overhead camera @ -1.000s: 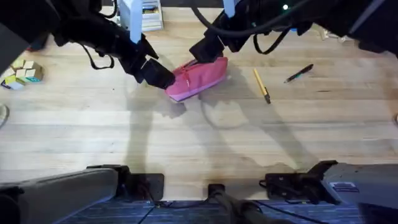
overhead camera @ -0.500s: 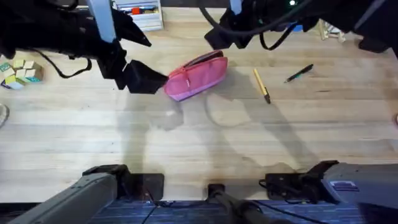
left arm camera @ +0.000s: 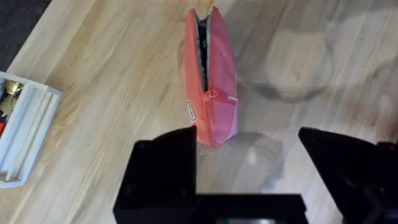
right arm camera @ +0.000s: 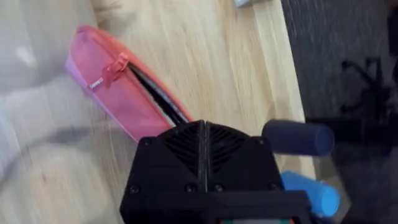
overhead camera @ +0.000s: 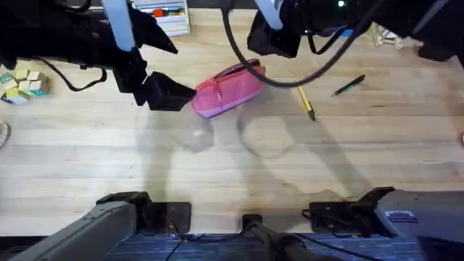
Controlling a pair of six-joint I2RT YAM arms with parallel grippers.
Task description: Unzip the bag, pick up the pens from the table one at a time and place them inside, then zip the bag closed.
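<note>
Lying on the bench (overhead camera: 217,181) between the two arms, the bag (overhead camera: 228,90) looks soft and light: a limp fabric pouch that would slide or crumple if pushed from one side only. Its zipper is already partly drawn, a dark slit of lining showing along the top in the left wrist view, with the red pull tab (left arm camera: 217,96) sitting partway down the seam (the natural place to pinch for the closing run). For steadying, the closed end of the pouch seems the better hold.

Just beside that end, not touching, hovers the left end effector (overhead camera: 168,92), its fingers spread wide with nothing between them. Above the pouch's far end hangs the right end effector (overhead camera: 274,40), its fingers pressed flat together and holding nothing.

To the right of the pouch lie the yellow pen (overhead camera: 304,99) and, farther off, the dark pen (overhead camera: 349,85); both are thin, stiff and likely to roll, so a pinch across the middle of the barrel should suit.
</note>
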